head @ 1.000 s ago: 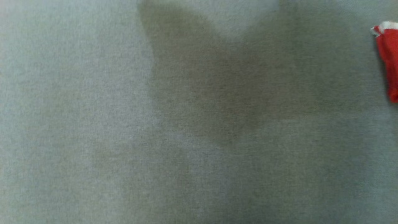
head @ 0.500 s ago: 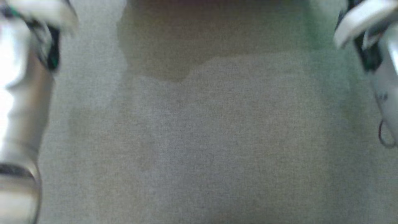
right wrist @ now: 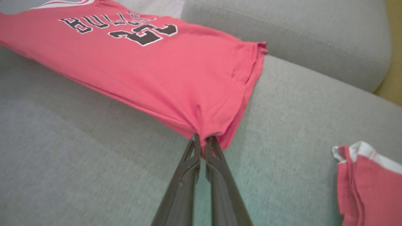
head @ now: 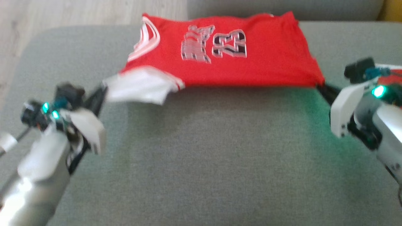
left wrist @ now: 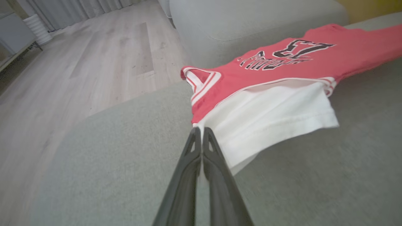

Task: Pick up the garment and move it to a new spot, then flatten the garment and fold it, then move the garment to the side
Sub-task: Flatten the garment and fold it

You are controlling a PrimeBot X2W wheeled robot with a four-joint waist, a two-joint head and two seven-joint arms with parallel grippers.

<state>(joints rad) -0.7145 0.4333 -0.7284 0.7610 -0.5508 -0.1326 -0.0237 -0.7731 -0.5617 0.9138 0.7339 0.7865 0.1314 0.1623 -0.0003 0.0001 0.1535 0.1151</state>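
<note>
The garment (head: 267, 62) is a red jersey with black-and-white lettering and a white sleeve. It hangs stretched between my two grippers, its far part lying toward the sofa's back. My left gripper (head: 102, 91) is shut on the corner by the white sleeve (left wrist: 270, 116); in the left wrist view the fingertips (left wrist: 199, 130) pinch the fabric edge. My right gripper (head: 323, 89) is shut on the red hem corner, with the cloth (right wrist: 176, 72) bunched at its tips (right wrist: 202, 138).
The grey sofa seat (head: 204, 157) spreads wide under and in front of the garment. A backrest cushion (right wrist: 298, 37) runs behind it. Another red and white cloth (right wrist: 367, 182) lies on the seat at my right. Wooden floor (left wrist: 78, 78) lies beyond the seat's left edge.
The head camera has swung: earlier it showed blurred grey fabric close up, then both forearms at the edges. Now the jersey and both grippers are in view.
</note>
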